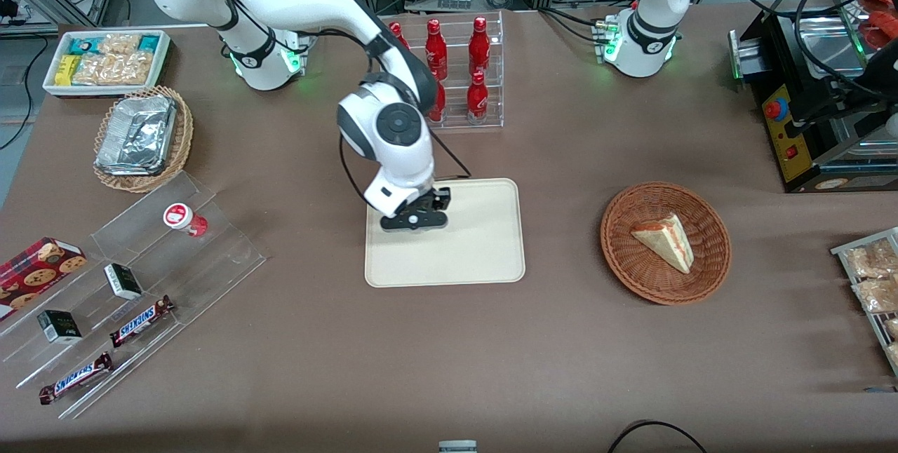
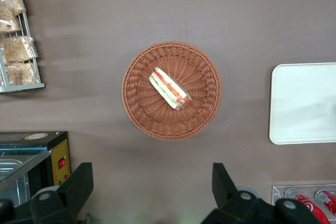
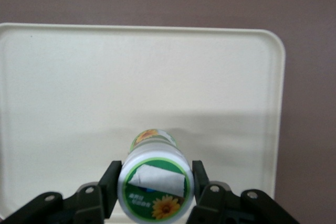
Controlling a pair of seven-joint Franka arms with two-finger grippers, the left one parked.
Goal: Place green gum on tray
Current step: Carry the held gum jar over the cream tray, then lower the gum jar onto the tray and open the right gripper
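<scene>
My right gripper (image 1: 414,219) hangs low over the cream-beige tray (image 1: 484,246), at the part of it toward the working arm's end. In the right wrist view the gripper (image 3: 155,180) is shut on the green gum (image 3: 156,192), a small white bottle with a green label and a green and yellow lid. One black finger (image 3: 111,181) presses each side of the lid. The bottle is upright over the tray's flat surface (image 3: 157,66); I cannot tell whether its base touches. The gum is hidden under the gripper in the front view. An edge of the tray also shows in the left wrist view (image 2: 304,103).
A red-lidded small bottle (image 1: 184,218) stands on a clear stepped stand with candy bars toward the working arm's end. A rack of red bottles (image 1: 463,74) stands farther from the camera than the tray. A wicker basket (image 1: 624,257) with a sandwich lies toward the parked arm's end.
</scene>
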